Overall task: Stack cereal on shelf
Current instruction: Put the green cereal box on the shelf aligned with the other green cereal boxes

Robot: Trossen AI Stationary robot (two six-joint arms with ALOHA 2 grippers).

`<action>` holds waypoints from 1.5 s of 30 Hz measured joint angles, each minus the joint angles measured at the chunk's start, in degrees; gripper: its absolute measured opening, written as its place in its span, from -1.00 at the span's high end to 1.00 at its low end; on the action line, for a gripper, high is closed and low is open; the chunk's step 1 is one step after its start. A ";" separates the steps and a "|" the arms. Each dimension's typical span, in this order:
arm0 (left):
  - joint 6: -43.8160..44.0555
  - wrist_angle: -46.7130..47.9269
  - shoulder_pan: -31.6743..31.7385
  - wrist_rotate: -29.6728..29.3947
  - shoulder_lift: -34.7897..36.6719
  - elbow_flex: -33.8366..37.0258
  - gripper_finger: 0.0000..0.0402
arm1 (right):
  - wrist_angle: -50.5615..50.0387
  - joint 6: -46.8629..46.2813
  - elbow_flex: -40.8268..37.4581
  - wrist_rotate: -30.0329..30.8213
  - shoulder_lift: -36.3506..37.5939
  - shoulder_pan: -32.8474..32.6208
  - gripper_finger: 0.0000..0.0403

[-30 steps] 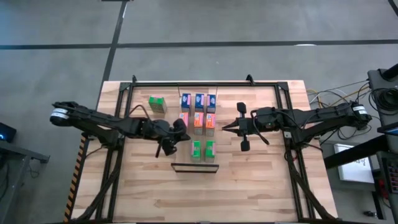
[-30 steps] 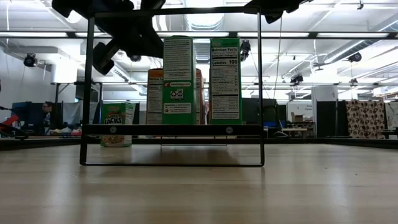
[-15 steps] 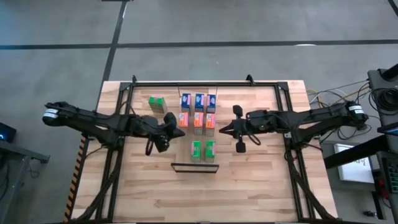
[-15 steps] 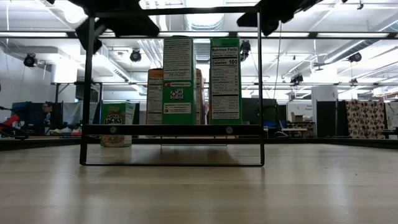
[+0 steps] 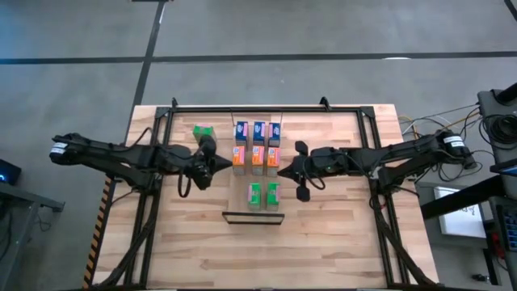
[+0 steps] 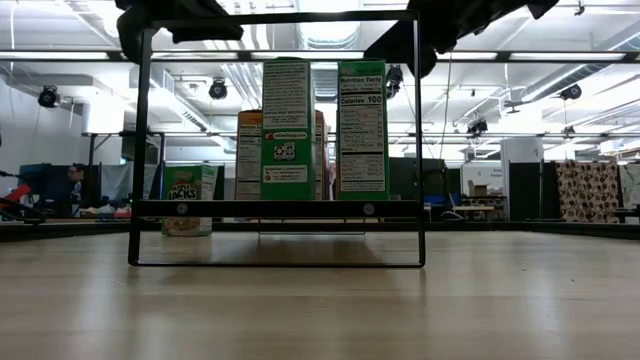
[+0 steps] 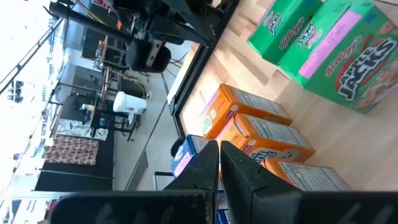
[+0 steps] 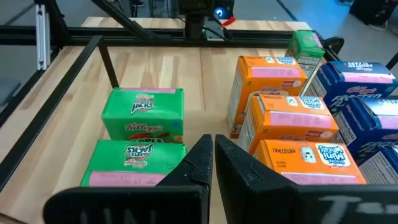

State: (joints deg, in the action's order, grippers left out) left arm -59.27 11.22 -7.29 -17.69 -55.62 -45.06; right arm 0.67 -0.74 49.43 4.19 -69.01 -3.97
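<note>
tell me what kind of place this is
Probably a robotics lab in a big industrial hall: a concrete floor around the wooden table, exposed ceiling ducts with strip lights, and workbenches with equipment behind.

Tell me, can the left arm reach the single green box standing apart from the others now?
Probably yes. The lone green box stands clear of the rows, just beyond the left end effector, whose fingers are shut; nothing stands between them.

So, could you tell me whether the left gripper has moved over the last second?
Yes. In the high view the left gripper has pulled back from beside the two green boxes and now sits nearer the lone green box.
</note>
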 joint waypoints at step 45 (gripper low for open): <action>1.32 3.48 -0.02 0.04 0.51 0.00 1.00 | -24.00 -2.49 20.63 -4.65 -13.62 3.01 0.96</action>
State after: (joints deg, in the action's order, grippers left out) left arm -57.95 14.70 -7.31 -17.65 -55.11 -45.06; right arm -23.34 -3.23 70.06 -0.47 -82.63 -0.96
